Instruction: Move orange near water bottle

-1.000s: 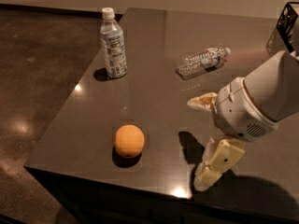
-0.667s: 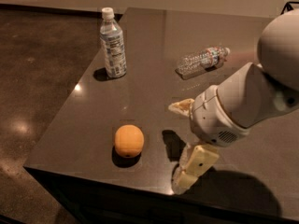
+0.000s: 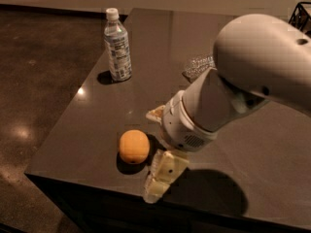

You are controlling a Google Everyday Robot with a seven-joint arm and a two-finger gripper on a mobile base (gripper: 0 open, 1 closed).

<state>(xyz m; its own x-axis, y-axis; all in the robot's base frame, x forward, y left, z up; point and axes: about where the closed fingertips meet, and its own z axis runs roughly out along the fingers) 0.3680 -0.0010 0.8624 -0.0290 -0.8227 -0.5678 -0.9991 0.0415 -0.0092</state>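
Note:
The orange [image 3: 134, 146] sits on the dark table [image 3: 87, 130] near its front left corner. My gripper [image 3: 158, 144] is open just to the right of the orange, with one pale finger [image 3: 156, 113] behind and the other [image 3: 163, 174] in front; the orange is at the mouth of the jaws, not held. The water bottle [image 3: 196, 65], clear and ribbed, lies on its side further back on the table, and my white arm [image 3: 243, 76] hides most of it.
A stouter upright bottle [image 3: 118, 45] with a white cap and a pale blue-white label stands at the table's back left edge. A black wire object [image 3: 301, 11] shows at the top right. The table's left and front edges drop to a dark floor.
My arm has swung left towards the orange, so the open gripper is now right beside it. The arm now covers most of the lying bottle. The orange has not moved.

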